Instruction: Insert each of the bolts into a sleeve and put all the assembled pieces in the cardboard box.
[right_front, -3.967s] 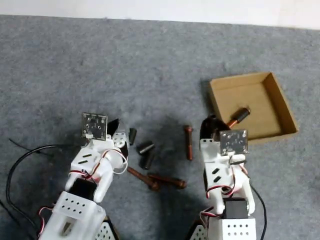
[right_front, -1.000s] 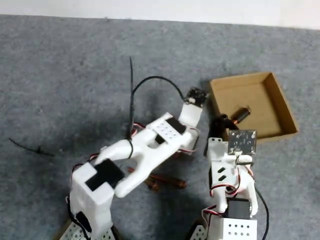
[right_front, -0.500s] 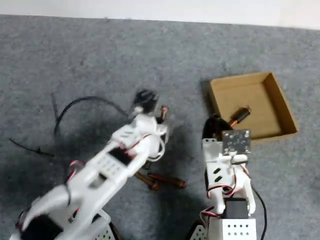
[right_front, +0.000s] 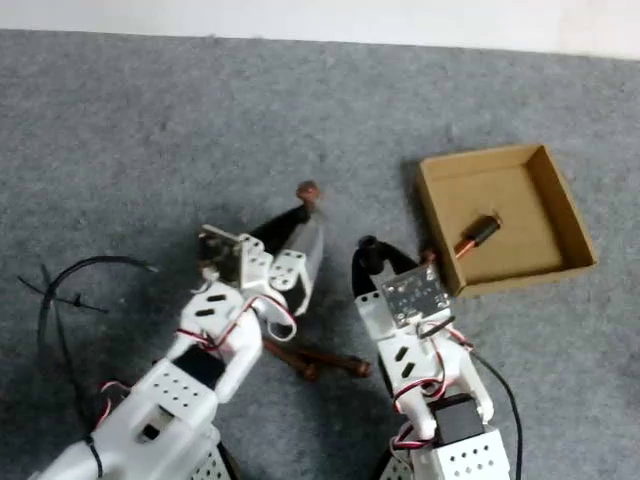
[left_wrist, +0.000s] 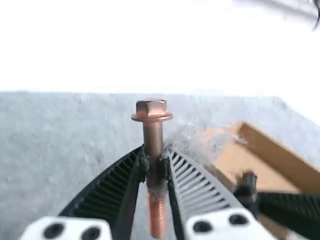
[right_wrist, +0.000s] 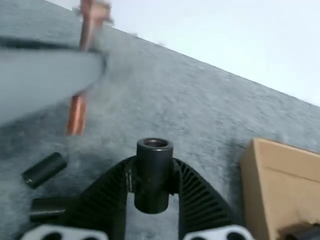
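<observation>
My left gripper (right_front: 297, 228) (left_wrist: 155, 155) is shut on the shank of a copper bolt (right_front: 307, 190) (left_wrist: 151, 125), held upright above the carpet with its hex head up. Just right of it, my right gripper (right_front: 372, 262) (right_wrist: 153, 170) is shut on a black sleeve (right_front: 367, 247) (right_wrist: 154, 175), open end up. In the right wrist view the bolt (right_wrist: 82, 65) hangs a little beyond the sleeve and to one side. The cardboard box (right_front: 480, 158) (left_wrist: 280, 155) (right_wrist: 280, 170) stands at the right with one assembled piece (right_front: 478, 233) in it.
Two loose bolts (right_front: 325, 360) lie on the carpet between the arms' bases. Three loose sleeves (right_wrist: 44, 170) lie on the carpet below the left gripper. A black cable (right_front: 60, 290) trails at the left. The carpet behind the grippers is bare.
The left arm swung away from the box side, back to the left, with the bolt in its gripper. The right gripper turned left, away from the box and toward the bolt.
</observation>
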